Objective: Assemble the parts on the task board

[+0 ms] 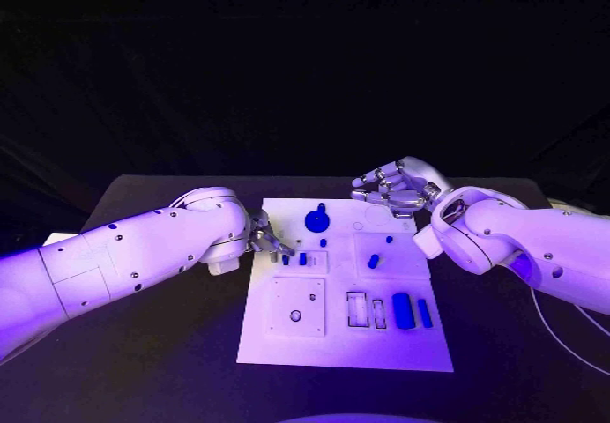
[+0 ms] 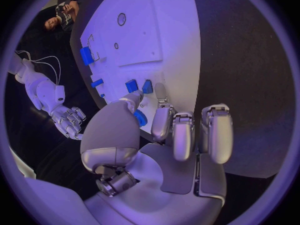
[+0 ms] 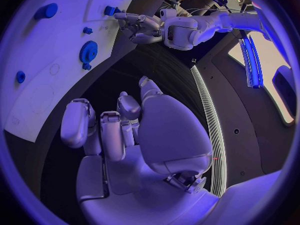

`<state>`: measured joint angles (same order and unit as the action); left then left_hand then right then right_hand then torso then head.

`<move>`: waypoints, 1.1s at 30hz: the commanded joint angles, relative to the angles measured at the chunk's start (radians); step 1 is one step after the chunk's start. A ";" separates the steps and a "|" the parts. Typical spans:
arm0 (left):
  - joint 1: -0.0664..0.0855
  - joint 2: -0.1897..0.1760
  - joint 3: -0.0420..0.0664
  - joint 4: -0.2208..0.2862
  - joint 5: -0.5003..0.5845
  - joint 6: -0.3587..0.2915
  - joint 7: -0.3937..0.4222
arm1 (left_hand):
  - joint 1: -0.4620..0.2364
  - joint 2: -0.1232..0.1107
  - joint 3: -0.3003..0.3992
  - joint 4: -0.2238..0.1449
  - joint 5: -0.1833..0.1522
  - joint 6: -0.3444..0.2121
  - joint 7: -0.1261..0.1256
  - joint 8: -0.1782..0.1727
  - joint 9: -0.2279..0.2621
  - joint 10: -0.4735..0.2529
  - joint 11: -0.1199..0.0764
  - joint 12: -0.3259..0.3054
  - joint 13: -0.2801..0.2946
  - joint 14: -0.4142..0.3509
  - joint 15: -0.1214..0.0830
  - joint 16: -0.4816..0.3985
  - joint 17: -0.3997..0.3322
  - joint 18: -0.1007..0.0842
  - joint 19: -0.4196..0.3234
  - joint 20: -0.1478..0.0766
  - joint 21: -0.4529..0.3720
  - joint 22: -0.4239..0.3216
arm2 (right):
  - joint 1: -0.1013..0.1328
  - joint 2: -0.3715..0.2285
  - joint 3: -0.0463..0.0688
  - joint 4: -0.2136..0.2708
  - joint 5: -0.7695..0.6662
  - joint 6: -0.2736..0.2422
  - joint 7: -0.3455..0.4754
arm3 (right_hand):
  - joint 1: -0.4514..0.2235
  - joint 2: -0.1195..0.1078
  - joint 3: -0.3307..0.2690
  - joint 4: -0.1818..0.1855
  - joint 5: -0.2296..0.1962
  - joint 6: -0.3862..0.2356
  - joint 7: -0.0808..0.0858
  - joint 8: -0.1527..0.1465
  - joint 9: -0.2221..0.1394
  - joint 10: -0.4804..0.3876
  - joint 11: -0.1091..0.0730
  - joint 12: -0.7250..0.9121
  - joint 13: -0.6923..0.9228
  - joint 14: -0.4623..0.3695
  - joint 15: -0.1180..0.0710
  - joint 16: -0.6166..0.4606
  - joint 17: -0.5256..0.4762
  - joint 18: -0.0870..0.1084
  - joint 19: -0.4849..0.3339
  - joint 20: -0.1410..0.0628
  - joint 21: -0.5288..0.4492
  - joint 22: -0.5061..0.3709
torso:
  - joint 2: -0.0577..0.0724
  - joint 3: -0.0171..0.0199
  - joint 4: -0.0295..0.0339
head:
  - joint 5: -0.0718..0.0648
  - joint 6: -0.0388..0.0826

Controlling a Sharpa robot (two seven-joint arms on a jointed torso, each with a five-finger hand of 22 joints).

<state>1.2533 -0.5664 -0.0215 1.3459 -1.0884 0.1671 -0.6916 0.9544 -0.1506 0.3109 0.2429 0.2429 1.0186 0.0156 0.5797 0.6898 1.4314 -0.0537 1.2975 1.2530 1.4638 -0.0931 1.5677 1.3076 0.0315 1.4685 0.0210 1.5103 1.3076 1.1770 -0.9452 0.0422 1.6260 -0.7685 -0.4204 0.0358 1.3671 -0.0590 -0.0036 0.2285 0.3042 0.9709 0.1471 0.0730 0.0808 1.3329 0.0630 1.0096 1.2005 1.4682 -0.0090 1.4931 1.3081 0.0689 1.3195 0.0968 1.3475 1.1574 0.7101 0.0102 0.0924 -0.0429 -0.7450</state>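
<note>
long blue bar [image 1: 403, 311] lengthwise on task board [image 1: 343, 344]

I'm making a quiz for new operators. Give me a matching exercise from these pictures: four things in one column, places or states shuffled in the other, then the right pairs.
Things:
1. left hand
2. right hand
3. blue gear
4. two long blue bars

Places or states:
A. lying side by side on the near right part of the task board
B. on the board's far part, near the middle
C. at the board's left edge, fingers reaching to the small blue parts there
D. raised beyond the board's far right corner, holding nothing

Pairs: 1-C, 2-D, 3-B, 4-A
</note>
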 commanded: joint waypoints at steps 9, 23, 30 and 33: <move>0.000 -0.030 0.013 0.034 0.087 -0.193 0.088 | -0.014 0.029 -0.126 0.048 -0.002 -0.013 0.003 -0.002 -0.005 -0.023 0.007 -0.046 -0.049 0.107 -0.006 0.003 0.263 -0.005 0.049 -0.008 -0.027 0.186 | -0.001 0.002 0.000 -0.002 -0.008 0.016 0.002 | -0.007 0.001 -0.006 0.002 0.006 0.005 -0.001 0.001 0.001 0.004 -0.005 0.004 0.000 0.070 -0.005 -0.003 0.121 0.019 -0.007 -0.001 -0.004 -0.001 | 0.000 0.0007 -0.0012 | 0.000 0.003; 0.000 -0.027 0.006 0.025 0.059 -0.364 0.509 | 0.442 0.063 -0.069 -0.100 0.009 -0.282 0.163 -0.182 -0.174 -0.572 0.152 -0.741 -0.687 -0.351 0.121 -0.727 -0.524 0.143 -0.451 0.101 -0.885 -0.460 | -0.001 -0.002 -0.001 -0.003 -0.007 0.016 0.000 | -0.008 0.003 -0.007 0.003 0.007 0.006 -0.001 0.001 0.001 0.004 -0.005 0.004 0.000 0.070 -0.005 -0.003 0.122 0.019 -0.007 -0.001 -0.004 -0.001 | 0.002 0.0009 -0.0016 | -0.011 0.010; -0.005 0.034 -0.005 -0.020 -0.157 -0.354 0.651 | 0.518 -0.002 0.042 -0.154 -0.074 -0.177 0.147 -0.315 -0.351 -0.483 0.156 -0.940 -0.930 -0.322 0.112 -0.785 -0.612 0.148 -0.419 0.106 -0.922 -0.496 | -0.001 0.002 -0.002 -0.005 -0.008 0.017 -0.001 | -0.007 0.003 -0.007 0.002 0.008 0.006 -0.001 0.001 0.002 0.004 -0.005 0.004 -0.001 0.070 -0.005 -0.003 0.121 0.019 -0.007 -0.001 -0.004 -0.001 | 0.002 0.0000 -0.0047 | -0.016 0.013; -0.008 0.065 -0.012 -0.051 -0.256 -0.341 0.668 | 0.496 -0.021 0.035 -0.157 -0.097 -0.149 0.141 -0.360 -0.403 -0.457 0.156 -0.997 -1.002 -0.273 0.111 -0.789 -0.638 0.151 -0.379 0.103 -0.930 -0.512 | -0.001 0.003 -0.002 -0.005 -0.008 0.018 -0.001 | -0.007 0.003 -0.007 0.002 0.008 0.006 -0.001 0.001 0.002 0.004 -0.005 0.004 -0.001 0.070 -0.005 -0.003 0.121 0.019 -0.007 -0.001 -0.004 -0.001 | 0.004 0.0001 -0.0061 | -0.017 0.016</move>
<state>1.2464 -0.5108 -0.0327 1.3068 -1.1790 -0.1732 -0.1255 1.4533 -0.1652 0.3490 0.0872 0.1494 0.8612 0.1567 0.2286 0.2968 0.9685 0.1017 0.3118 0.2648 1.1798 0.0179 0.7813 0.6743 0.1632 1.0803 0.1246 0.5836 0.7993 1.1768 -0.9436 0.0403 1.6209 -0.7684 -0.4170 0.0340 1.3672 -0.0590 -0.0054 0.2302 0.3080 0.9709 0.1471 0.0730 0.0806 1.3329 0.0630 1.0097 1.2007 1.4682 -0.0090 1.4931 1.3077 0.0690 1.3194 0.0968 1.3476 1.1575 0.7127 0.0104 0.0883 -0.0587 -0.7308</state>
